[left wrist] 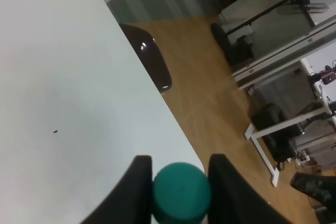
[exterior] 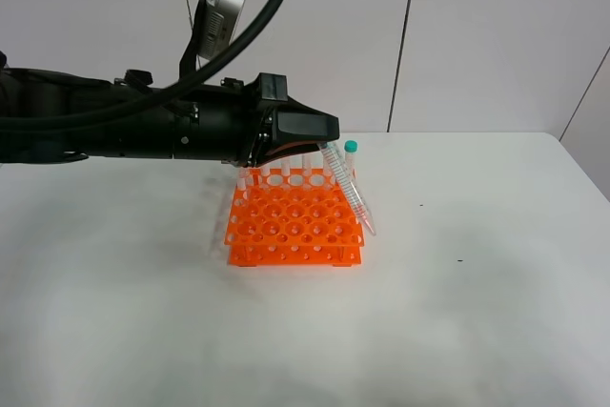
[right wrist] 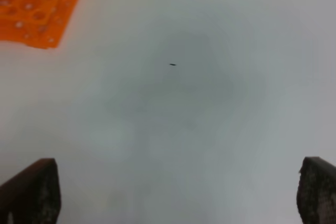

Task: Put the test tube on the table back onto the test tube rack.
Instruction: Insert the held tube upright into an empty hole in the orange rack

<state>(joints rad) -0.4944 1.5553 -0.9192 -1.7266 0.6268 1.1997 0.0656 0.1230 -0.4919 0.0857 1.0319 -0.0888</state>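
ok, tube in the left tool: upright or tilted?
Tilted: the test tube leans, teal cap up, tip low by the right edge of the test tube rack. The left tool is shut on its cap.

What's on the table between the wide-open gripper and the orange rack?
Nothing: the right wrist view shows only bare white tabletop between the right gripper and the bright orange plastic rack.

Test tube rack (exterior: 291, 226), frame centre: bright orange, regular grid of round holes.
Test tube (exterior: 357, 199): clear body, teal cap (exterior: 351, 147).
Table (exterior: 477, 312): matte white, two tiny dark specks.
Arm (exterior: 143, 131), upper left: black.
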